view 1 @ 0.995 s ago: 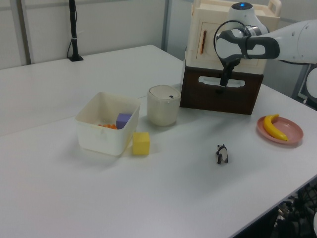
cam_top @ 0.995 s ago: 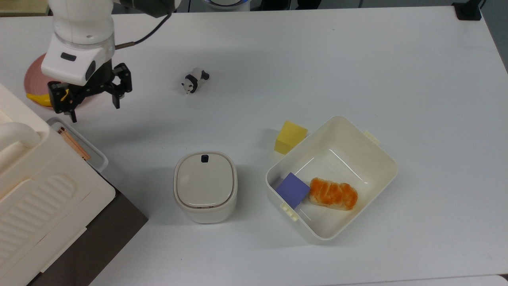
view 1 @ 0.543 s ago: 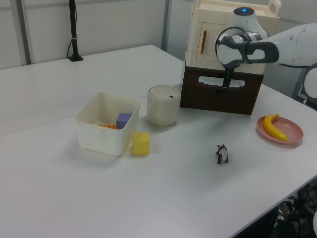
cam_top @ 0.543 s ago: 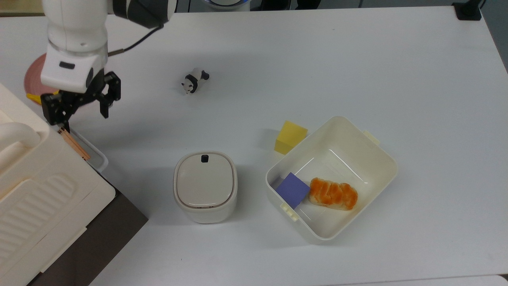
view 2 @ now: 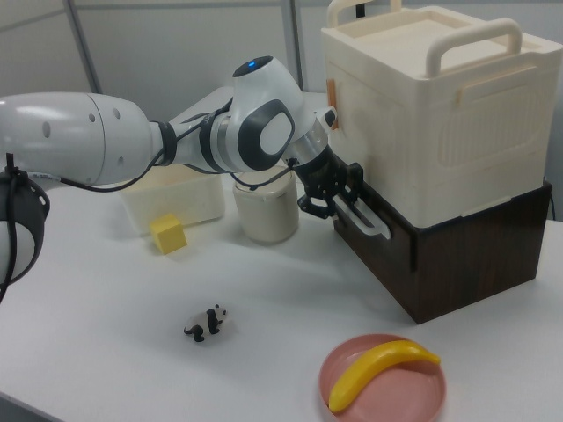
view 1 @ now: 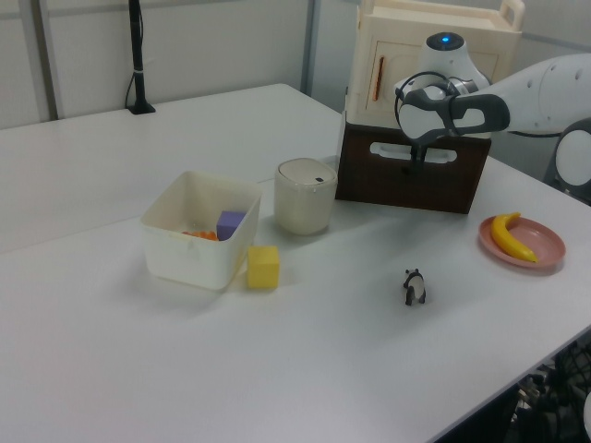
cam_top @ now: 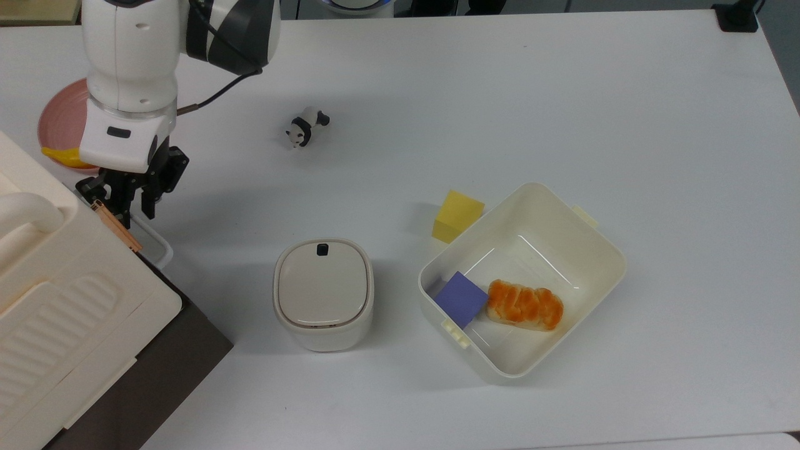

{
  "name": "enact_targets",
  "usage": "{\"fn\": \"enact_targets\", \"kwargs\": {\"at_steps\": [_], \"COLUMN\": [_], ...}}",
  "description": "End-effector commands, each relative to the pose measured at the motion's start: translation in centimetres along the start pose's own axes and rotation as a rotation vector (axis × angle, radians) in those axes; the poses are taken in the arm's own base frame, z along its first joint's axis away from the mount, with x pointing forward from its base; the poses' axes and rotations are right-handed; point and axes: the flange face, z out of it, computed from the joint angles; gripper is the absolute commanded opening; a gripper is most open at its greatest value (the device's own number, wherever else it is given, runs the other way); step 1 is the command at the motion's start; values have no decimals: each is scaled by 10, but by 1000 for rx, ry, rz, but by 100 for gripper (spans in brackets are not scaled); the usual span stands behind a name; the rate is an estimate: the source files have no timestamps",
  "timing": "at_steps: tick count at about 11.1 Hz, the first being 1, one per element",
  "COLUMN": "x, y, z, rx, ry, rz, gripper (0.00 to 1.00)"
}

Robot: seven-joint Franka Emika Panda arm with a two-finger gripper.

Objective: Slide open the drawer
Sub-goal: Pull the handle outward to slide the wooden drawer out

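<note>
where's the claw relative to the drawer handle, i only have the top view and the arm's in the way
observer: in the right view the claw is right at the white loop handle, around the middle of it.
operator: is the drawer out at all yet
observer: the left view shows the drawer front about level with the cream case stacked on it, so it looks closed.

The fingers [view 1: 416,159] meet the drawer [view 1: 412,171] at its white handle [view 1: 413,152].
</note>
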Motion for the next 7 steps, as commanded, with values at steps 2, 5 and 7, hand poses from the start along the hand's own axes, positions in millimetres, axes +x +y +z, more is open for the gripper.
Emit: {"fn": "enact_targets", "kwargs": {"at_steps": [2, 5, 7], "x": [7, 9, 6], "y": [-5, -5, -10], "z": [-12, -18, -22], "rx": [-17, -25, -21], "ry": [12, 13, 13], "rz": [-22, 5, 5], "gripper": [30, 19, 6]}}
